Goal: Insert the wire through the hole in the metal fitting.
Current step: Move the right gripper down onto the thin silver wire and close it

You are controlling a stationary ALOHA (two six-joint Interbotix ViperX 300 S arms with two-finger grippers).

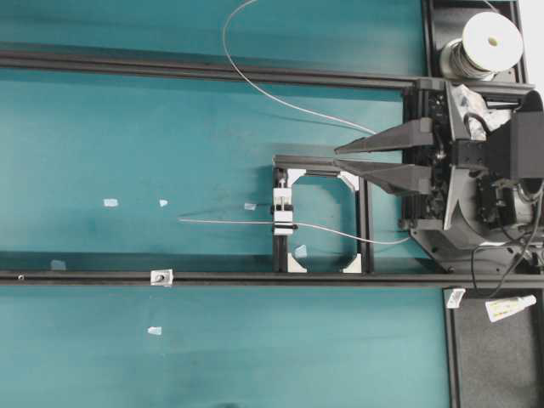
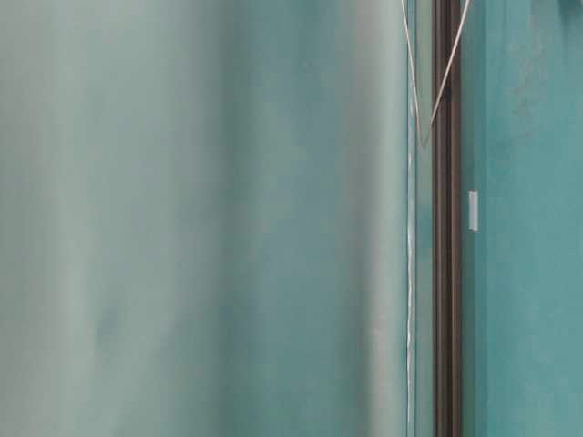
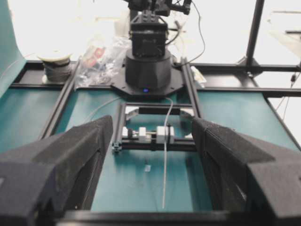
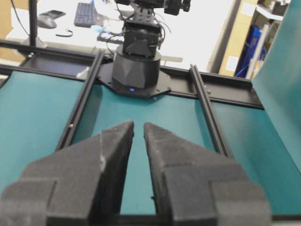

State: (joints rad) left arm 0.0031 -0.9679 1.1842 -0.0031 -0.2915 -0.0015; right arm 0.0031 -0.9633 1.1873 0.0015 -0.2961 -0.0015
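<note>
The wire (image 1: 229,222) lies on the teal table and runs through a white-silver block with black bands (image 1: 283,212); its straight free end points left. Another stretch curves up toward the top edge. The metal fitting (image 1: 159,276) is the block on the black square frame. My right gripper (image 1: 337,158) hovers right of the block, its tips a narrow slit apart with nothing between them (image 4: 138,125). My left gripper (image 3: 151,121) is partly open and empty, facing the wire (image 3: 164,165) and block (image 3: 164,134). The left arm is out of the overhead view.
Two black rails (image 1: 212,68) (image 1: 255,278) cross the table. A black square frame (image 1: 364,221) carries the block. A wire spool (image 1: 489,42) stands at the back right. White tape scraps (image 1: 110,202) (image 1: 154,331) lie on the mat. A small tube (image 1: 510,308) lies at right.
</note>
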